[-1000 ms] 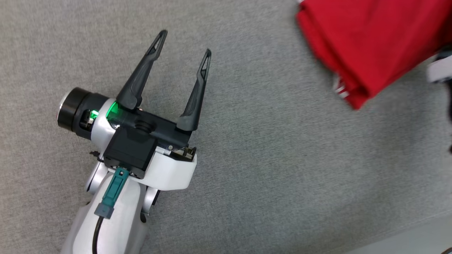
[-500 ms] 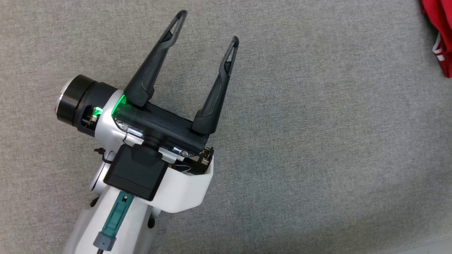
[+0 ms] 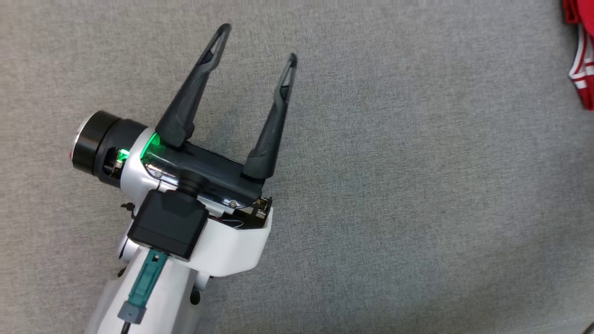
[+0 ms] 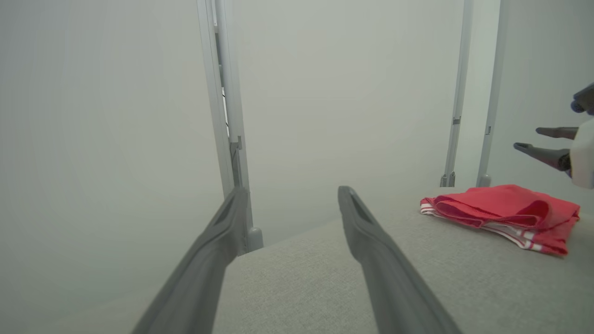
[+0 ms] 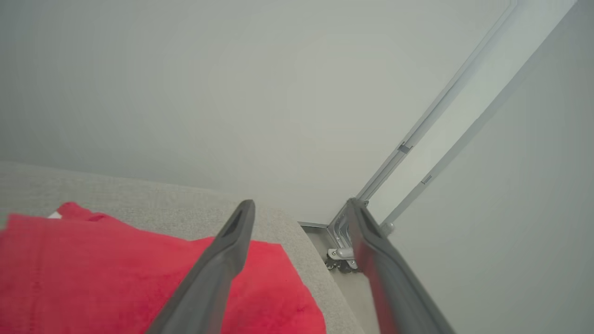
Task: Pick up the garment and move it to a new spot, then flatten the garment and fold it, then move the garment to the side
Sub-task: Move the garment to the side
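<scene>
Left gripper [image 3: 258, 42] is sitting lower left over the grey padded surface [image 3: 394, 185], fingers spread, gripping nothing. Folded red garment [image 3: 582, 79] is lying at the right edge, right gripper [image 4: 527, 138] hovering above it, fingers released too. Metal posts [image 4: 225, 116] are standing behind.

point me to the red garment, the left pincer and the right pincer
red garment [image 4: 503, 206], left wrist view, on its top folded layer
left pincer [image 3: 258, 42], head view, midway between its fingertips
right pincer [image 5: 300, 203], right wrist view, midway between its fingertips
</scene>
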### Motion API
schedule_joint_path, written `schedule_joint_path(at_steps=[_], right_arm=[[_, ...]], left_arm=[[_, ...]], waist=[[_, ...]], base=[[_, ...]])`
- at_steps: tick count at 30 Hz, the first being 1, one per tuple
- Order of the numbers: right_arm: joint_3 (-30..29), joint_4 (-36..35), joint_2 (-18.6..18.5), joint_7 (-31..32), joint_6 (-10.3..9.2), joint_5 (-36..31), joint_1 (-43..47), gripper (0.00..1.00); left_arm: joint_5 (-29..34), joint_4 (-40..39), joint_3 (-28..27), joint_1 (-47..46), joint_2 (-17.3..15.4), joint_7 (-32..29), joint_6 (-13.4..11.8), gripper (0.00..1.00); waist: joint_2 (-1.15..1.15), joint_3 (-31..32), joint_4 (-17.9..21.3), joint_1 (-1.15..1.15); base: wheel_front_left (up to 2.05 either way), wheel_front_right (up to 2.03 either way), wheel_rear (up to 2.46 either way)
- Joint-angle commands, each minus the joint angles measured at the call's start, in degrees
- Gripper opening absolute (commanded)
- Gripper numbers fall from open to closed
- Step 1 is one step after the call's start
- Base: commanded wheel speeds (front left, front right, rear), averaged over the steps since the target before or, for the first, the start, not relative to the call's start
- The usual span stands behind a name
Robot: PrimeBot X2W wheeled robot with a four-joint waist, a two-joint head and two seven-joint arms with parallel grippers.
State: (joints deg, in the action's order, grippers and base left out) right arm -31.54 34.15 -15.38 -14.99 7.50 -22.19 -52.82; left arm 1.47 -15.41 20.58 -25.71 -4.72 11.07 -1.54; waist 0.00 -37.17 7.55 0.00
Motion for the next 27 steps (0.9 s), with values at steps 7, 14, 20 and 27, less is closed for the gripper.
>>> schedule_joint_path(at_steps=[7, 14, 20, 27], right_arm=[[8.7, -0.1, 6.8, -0.3, -0.03, 6.4, 5.5, 1.00], [19.4, -0.1, 8.7, -0.3, -0.02, 15.4, 11.2, 1.00], [26.4, -1.3, 10.2, -0.3, -0.02, 21.1, 17.1, 1.00], [32.7, -2.9, 10.9, -0.3, -0.02, 24.1, 23.0, 1.00]], left_arm=[[-5.8, 3.8, -2.9, 4.2, 0.5, 2.4, -2.2, 1.00], [-9.5, 10.8, -5.5, 9.0, 0.9, 3.9, -3.7, 1.00], [-12.2, 13.0, -8.1, 13.1, 1.3, 4.1, -5.0, 1.00], [-12.3, 15.0, -11.4, 16.7, 1.5, 4.1, -4.4, 1.00]], waist=[[0.00, 7.5, -1.6, 0.00], [0.00, 14.6, -4.2, 0.00], [0.00, 21.4, -6.2, 0.00], [0.00, 27.0, -7.1, 0.00]], base=[[0.00, 0.00, 0.00], [0.00, 0.00, 0.00], [0.00, 0.00, 0.00], [0.00, 0.00, 0.00]])
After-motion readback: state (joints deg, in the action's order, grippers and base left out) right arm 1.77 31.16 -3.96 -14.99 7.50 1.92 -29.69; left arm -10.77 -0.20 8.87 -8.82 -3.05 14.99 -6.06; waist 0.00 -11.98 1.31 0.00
